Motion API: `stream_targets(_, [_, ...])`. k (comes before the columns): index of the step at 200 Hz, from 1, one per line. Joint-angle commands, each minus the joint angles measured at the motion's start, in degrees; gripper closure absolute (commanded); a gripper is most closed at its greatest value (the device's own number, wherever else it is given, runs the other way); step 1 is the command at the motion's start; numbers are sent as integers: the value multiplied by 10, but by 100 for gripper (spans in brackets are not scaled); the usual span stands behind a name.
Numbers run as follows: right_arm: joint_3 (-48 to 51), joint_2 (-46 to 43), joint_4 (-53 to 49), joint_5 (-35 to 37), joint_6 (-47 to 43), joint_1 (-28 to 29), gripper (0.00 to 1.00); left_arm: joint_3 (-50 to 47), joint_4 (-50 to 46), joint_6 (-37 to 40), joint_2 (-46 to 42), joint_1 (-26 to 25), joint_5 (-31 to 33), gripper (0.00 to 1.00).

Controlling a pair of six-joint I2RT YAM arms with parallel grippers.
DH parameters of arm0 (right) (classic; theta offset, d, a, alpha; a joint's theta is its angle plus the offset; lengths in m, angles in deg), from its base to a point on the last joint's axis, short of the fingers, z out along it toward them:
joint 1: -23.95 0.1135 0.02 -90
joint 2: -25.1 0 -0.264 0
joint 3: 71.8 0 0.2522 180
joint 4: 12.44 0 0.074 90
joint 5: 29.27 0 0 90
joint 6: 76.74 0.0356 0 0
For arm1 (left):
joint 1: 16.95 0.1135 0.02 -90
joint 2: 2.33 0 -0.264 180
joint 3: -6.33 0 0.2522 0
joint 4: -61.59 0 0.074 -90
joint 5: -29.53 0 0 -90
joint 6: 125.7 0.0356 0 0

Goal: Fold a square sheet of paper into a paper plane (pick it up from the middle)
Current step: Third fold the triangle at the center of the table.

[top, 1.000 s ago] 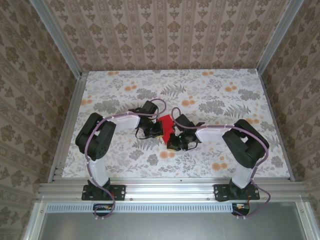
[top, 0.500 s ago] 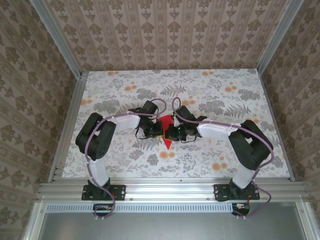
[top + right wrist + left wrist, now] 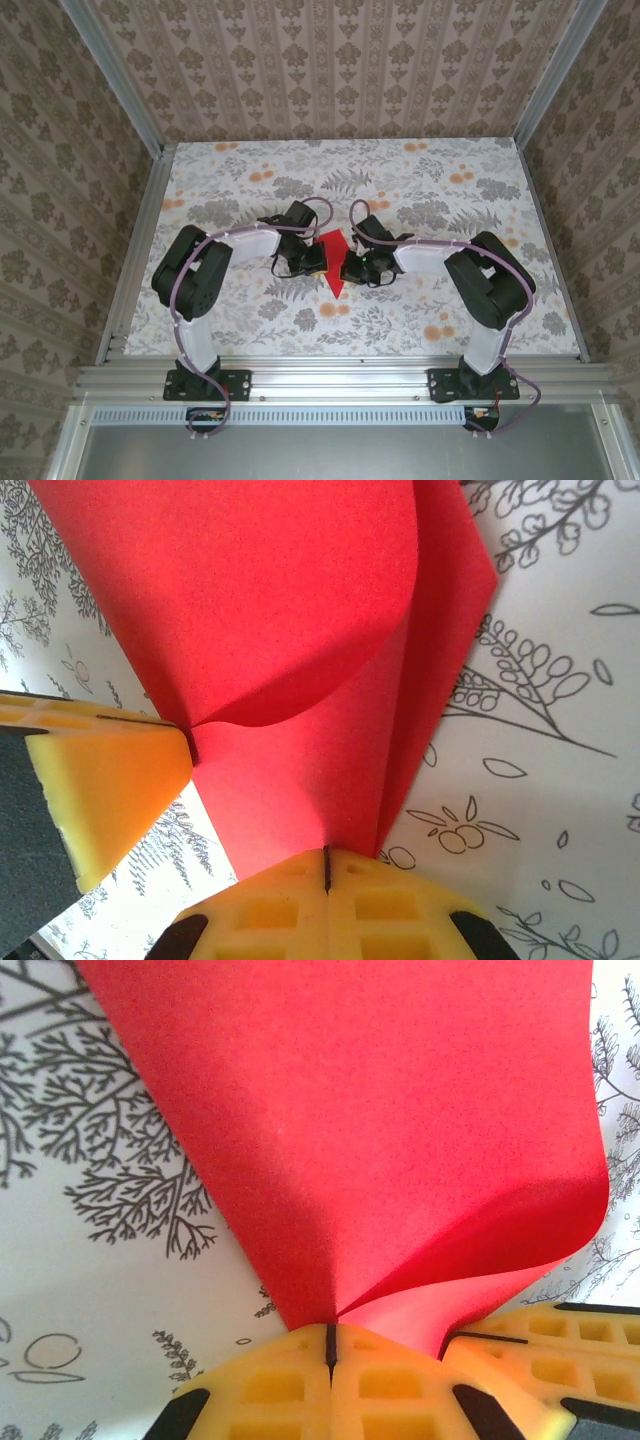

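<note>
Overhead view: one red sheet of paper (image 3: 336, 272), a wedge pointing toward my bases, sits at the middle of the table (image 3: 450, 190) between my two arms. Left wrist view: my left gripper (image 3: 330, 1345) has its jaws pressed together on a pinched point of the sheet, which curls away above. Right wrist view: my right gripper (image 3: 326, 865) is clamped tight on a folded edge, with the left's yellow pad just beside it.
</note>
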Motion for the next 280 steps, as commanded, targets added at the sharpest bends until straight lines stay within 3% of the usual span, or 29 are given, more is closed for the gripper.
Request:
stream_targets(1, [27, 19, -6, 18, 17, -2, 96, 4, -36, 17, 22, -5, 21, 100])
stream_targets(58, [37, 18, -6, 22, 38, -3, 96, 19, -4, 12, -20, -4, -11, 98])
stream_targets(99, [40, 17, 1, 17, 59, -3, 97, -43, 100, -42, -60, -6, -60, 93])
stream_targets(169, [48, 18, 25, -1, 80, -3, 97, -76, 106, -65, -40, -34, -48, 97])
stream_targets(280, [25, -33, 94, -42, 70, -26, 97, -71, 28, -45, -8, -40, -1, 100])
